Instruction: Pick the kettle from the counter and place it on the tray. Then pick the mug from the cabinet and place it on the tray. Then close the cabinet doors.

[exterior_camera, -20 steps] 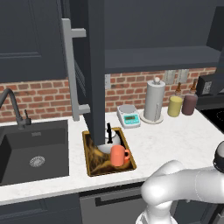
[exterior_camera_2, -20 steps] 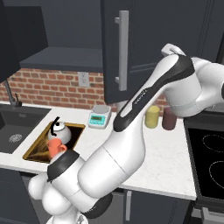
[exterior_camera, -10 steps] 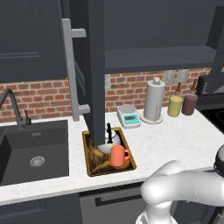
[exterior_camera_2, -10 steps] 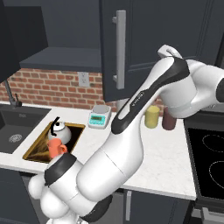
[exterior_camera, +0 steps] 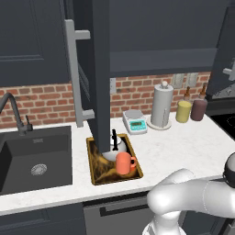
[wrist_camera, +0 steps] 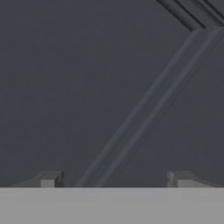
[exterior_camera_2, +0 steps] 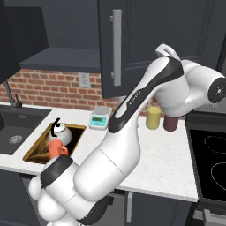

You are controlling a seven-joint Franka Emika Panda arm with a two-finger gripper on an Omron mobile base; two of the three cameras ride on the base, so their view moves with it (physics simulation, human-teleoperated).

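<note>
Kettle (exterior_camera: pixel 115 146) and mug (exterior_camera: pixel 124 163) both sitting on tray (exterior_camera: pixel 97 170), mug just in front of kettle, tray on white surface (exterior_camera: pixel 183 147) beside sink (exterior_camera: pixel 32 160). Pincer (wrist_camera: pixel 114 181) spread wide, nothing between tips, facing dark navy cabinet door (wrist_camera: pixel 87 87) close up.

No writing to read anywhere here. The small kitchen scale (exterior_camera: pixel 136 121) on the counter (exterior_camera: pixel 193 147) has a green display panel, but it is too small to make out any digits. The yellow jar (exterior_camera: pixel 184 110) and the dark-red jar (exterior_camera: pixel 199 109) carry no label, and the paper-towel roll (exterior_camera: pixel 162 104) is plain white.
</note>
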